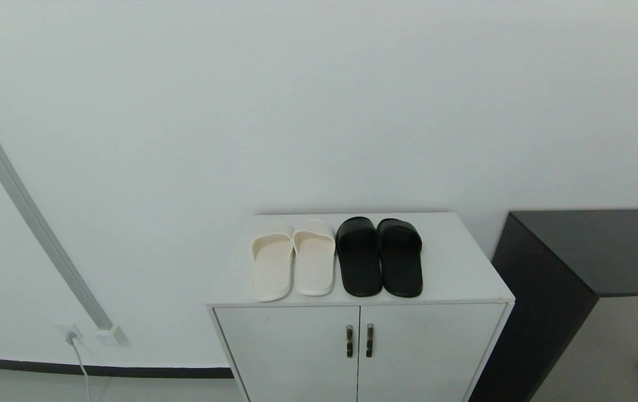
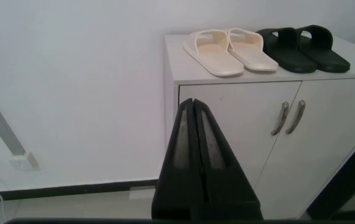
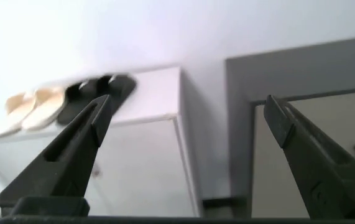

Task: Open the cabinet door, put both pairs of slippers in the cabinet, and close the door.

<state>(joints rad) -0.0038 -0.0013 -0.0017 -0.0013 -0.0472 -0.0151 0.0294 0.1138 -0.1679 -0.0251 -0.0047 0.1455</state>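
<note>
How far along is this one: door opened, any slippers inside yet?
Nothing looks done: the doors of the white cabinet are shut, and the cream slippers and black slippers sit side by side on its top. Nothing is in hand: the left hand is shut and empty, the right hand open, both clear of the cabinet. Left: opening a door, putting both pairs inside, closing it.

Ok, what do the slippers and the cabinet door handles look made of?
The cream slippers and black slippers: probably moulded foam or rubber, matte, one-piece with thick soles. The door handles: likely metal, dull grey sheen. The cabinet: seemingly painted or laminated board, smooth white.
</note>
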